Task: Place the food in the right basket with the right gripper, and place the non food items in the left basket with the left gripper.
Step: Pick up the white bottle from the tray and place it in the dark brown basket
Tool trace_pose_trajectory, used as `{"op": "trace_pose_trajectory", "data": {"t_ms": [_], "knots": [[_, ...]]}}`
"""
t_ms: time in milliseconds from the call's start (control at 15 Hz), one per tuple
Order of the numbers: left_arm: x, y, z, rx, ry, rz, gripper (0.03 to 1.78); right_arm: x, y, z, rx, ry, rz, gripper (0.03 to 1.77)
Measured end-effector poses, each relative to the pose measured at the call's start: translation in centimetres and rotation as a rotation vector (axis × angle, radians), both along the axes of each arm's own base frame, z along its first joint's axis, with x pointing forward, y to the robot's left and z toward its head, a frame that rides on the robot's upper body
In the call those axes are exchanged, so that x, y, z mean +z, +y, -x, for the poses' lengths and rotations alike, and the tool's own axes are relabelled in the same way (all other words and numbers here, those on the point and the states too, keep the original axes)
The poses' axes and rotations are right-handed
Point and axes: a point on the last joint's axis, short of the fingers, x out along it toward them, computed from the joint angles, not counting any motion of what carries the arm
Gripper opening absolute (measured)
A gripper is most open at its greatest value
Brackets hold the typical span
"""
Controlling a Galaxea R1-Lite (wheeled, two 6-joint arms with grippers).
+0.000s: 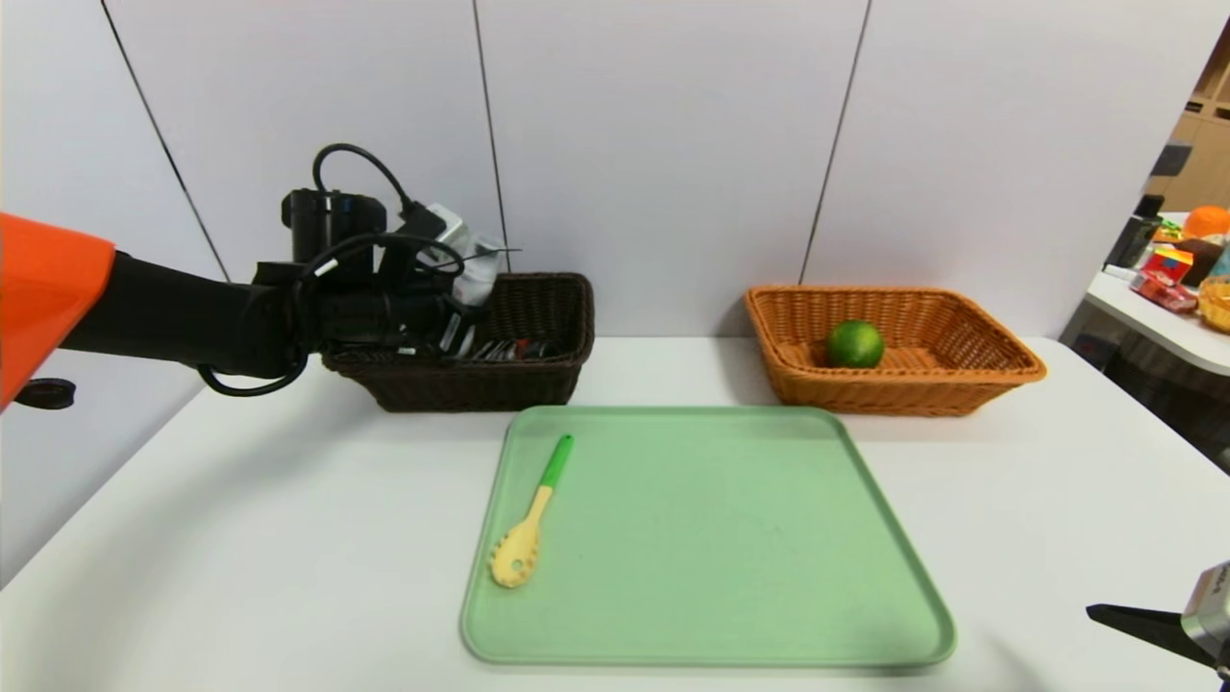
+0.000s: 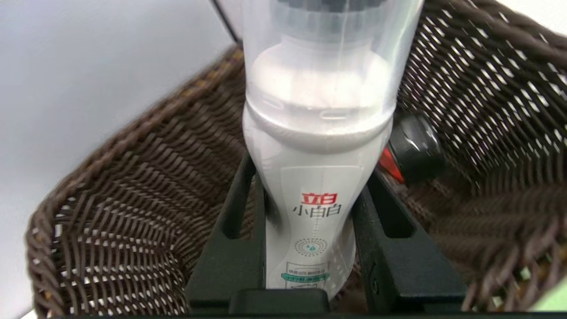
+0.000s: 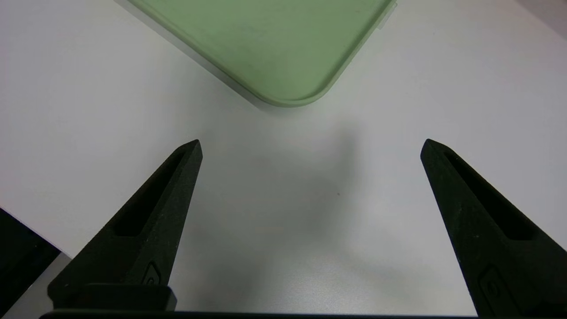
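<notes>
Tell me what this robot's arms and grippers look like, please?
The left arm is black beyond a bright orange shell, with looping black cables and a boxy silver camera at the wrist. The left gripper and right gripper each have two flat matte-black fingers with slot-shaped recesses; the right's taper to points.

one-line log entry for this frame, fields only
left gripper: shut on white plastic bottle, over dark brown wicker basket | right gripper: open, parked above table | green tray: yellow-green slotted spoon | orange wicker basket: lime

There were two baskets, one brown [image 1: 538, 317] and one orange [image 1: 961, 332]. One tray [image 1: 730, 538], one spoon [image 1: 527, 533], one lime [image 1: 854, 343] and one bottle [image 2: 316, 177] showed.
</notes>
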Motion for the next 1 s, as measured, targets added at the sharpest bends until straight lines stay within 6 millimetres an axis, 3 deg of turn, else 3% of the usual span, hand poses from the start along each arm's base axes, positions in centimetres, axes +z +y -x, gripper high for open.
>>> {"op": "trace_pose_trajectory", "data": {"t_ms": [267,667,1000], "knots": [[-0.1,0.0,0.5,-0.126,-0.023,-0.124,0.58,-0.1,0.0,0.1,0.000,0.003,0.001,1.70],[-0.5,1.8,0.8,-0.218,-0.045,-0.390,0.58,-0.3,-0.1,0.3,-0.007,0.005,-0.017,1.70],[0.9,2.0,0.3,-0.257,-0.012,-0.429,0.58,-0.4,-0.2,0.5,-0.009,0.007,-0.019,1.70]]}}
